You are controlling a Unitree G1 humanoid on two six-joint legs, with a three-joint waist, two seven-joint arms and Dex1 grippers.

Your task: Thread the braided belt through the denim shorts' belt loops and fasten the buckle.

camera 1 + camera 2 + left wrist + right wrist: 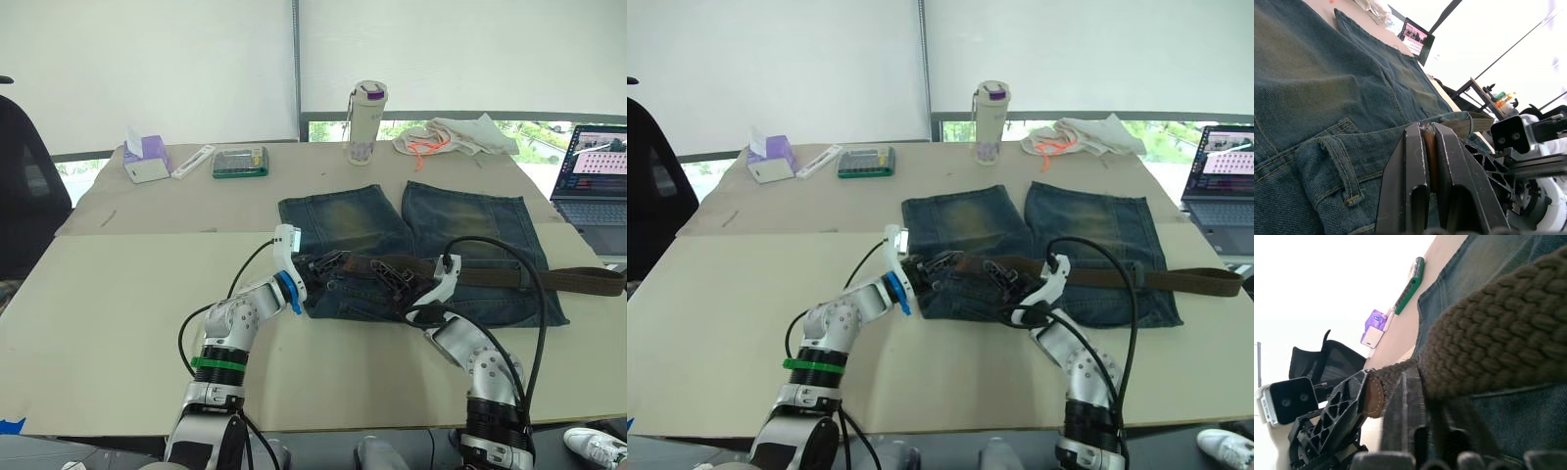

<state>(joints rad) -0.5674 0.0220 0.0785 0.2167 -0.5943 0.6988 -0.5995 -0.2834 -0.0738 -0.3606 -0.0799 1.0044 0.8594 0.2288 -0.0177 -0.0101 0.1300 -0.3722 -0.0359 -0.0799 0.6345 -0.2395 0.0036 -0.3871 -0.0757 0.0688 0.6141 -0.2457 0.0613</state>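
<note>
The faded blue denim shorts are lying flat on the tan table, waistband toward the robot, legs pointing away. The dark-brown braided belt is running along the waistband and trailing off past the shorts' right edge. The left gripper is resting at the shorts' left waistband corner; in the left wrist view its two black fingers are pressing together on a thin brown strip of the belt's end, with one of the narrow blue denim belt loops just beside them. The right gripper is sitting near the waistband's middle, and in the right wrist view the braided strap is crossing directly over its fingers, which appear to be clamping it. A tan leather tip is showing against the left gripper's fingers in that view. The buckle cannot be made out. Beyond the shorts are standing a pale tumbler with a purple lid, a green-edged case, a purple-and-white tissue box, a whitish cloth with orange cord and an open laptop; no writing on any of them is legible.
</note>
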